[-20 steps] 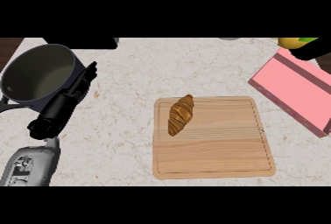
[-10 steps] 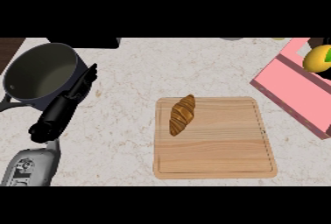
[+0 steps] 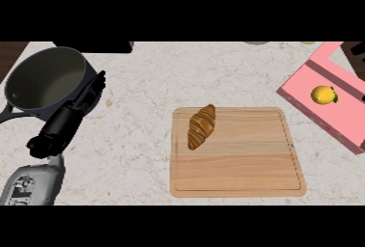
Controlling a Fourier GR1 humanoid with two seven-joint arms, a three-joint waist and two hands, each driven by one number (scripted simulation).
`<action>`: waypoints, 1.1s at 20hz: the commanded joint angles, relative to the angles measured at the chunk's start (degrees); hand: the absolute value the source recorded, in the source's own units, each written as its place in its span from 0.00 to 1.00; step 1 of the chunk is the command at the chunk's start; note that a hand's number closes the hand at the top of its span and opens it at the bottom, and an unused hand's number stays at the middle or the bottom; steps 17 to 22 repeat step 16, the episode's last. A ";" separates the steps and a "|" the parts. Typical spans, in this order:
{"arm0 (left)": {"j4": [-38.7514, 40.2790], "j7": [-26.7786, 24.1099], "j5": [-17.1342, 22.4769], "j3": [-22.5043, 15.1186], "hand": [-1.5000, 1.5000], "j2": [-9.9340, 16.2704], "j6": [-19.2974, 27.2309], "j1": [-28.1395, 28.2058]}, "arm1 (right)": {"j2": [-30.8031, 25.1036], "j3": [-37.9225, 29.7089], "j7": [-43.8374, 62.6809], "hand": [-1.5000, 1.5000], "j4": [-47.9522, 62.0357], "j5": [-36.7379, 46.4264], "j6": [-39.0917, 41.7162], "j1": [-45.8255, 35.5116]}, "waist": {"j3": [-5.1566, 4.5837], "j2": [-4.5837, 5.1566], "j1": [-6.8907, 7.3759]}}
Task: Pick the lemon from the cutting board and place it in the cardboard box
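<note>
**Lemon lies in the pink box**

You see the lemon [image 3: 324,94] lying inside the pink box [image 3: 303,94] at the right, apart from the cutting board [image 3: 239,164], which carries only a croissant [image 3: 201,126]. The left hand [image 3: 89,94] rests beside the pot [image 3: 43,82], fingers straight and together. A dark shape at the upper right is perhaps the right hand; you cannot tell its fingers

Pink box [image 3: 314,103] cut off at rt edge
</note>
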 commanded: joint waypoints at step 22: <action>1.39 2.21 0.21 0.77 0.50 0.04 -0.16 -3.46 | -4.39 -36.01 0.19 0.00 14.34 -32.91 -7.24 -3.88 | 0.08 0.39 -0.07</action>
